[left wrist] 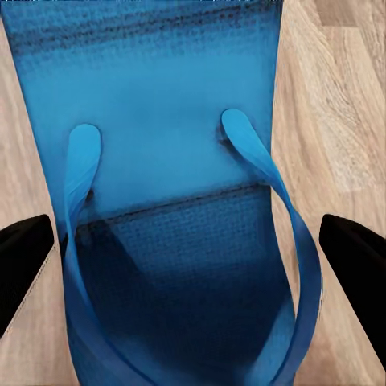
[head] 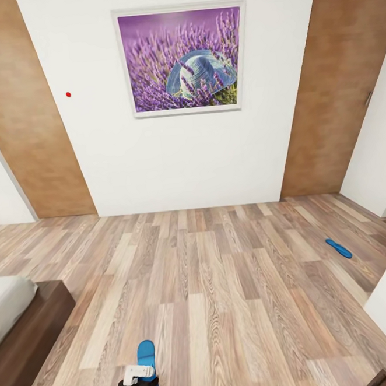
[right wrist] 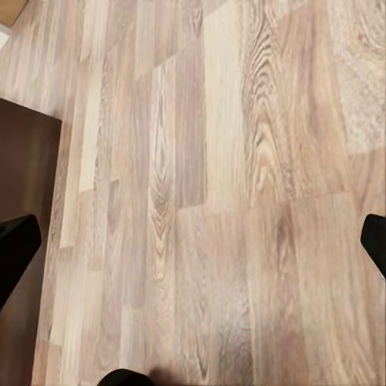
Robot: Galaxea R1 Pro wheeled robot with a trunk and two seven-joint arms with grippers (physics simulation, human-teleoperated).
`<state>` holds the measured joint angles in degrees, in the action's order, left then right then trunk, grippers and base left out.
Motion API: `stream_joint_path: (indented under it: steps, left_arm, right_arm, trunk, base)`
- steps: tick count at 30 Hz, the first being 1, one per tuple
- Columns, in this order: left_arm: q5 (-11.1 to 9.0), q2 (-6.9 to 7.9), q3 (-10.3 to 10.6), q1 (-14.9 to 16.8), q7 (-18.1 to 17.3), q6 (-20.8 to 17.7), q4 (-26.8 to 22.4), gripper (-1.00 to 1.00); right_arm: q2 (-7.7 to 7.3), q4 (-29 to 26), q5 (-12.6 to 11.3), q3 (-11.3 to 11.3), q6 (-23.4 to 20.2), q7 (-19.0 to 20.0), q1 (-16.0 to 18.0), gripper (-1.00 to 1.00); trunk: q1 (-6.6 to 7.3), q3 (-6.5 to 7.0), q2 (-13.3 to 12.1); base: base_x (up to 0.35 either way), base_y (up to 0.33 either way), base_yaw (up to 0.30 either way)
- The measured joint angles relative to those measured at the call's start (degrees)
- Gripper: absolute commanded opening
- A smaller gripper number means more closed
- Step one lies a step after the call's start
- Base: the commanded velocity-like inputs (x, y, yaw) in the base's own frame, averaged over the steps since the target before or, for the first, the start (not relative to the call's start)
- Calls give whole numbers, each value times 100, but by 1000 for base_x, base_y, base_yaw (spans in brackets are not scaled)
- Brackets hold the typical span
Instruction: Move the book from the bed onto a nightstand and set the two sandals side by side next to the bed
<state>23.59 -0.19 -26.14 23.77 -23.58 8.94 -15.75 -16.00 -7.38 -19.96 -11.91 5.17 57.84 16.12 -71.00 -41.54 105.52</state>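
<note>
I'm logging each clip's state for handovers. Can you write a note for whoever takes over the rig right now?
Left end effector: closed on a blue sandal, held up off the floor, low in the head view; gripped.
Right end effector: open, nothing between the fingers, wood floor below.
Second sandal: on the floor far off to the right near the white wall, well apart from the first.
Bed: corner at the left edge of the head view.
Done: neither sandal placed.
Left: set the near sandal by the bed, fetch the other, pair them, then move the book to a nightstand.
</note>
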Motion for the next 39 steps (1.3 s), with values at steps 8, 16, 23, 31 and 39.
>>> stream_joint_path:
  steps: [8, 16, 23, 31, 39]
  left_arm:
    - [1, -2, 1, 0, 0, 2, 0, -100]
    - [2, -5, 0, 0, 0, 1, -3, -100]
    - [2, -5, 1, 0, 0, 1, 1, -100]
    - [2, -5, 4, 0, 0, 2, 2, -100]
    - [-2, -5, 1, 1, 0, 1, 1, -100]
  right_arm:
    - [0, 0, 0, 0, 0, 3, 0, 100]
    - [0, 0, 0, 0, 2, 6, 0, 100]
    - [0, 0, 0, 0, 5, 0, 0, 100]
    - [0, 0, 0, 0, 6, 0, 0, 100]
    - [0, 0, 0, 0, 6, 0, 0, 100]
  trunk:
    - [0, 0, 0]
    - [0, 0, 0]
    - [-1, 0, 0]
    - [-1, 0, 0]
    - [-2, 0, 0]
  base:
    - [310, 0, 0]
    - [297, 0, 0]
    - [283, 0, 0]
    - [257, 0, 0]
    - [188, 0, 0]
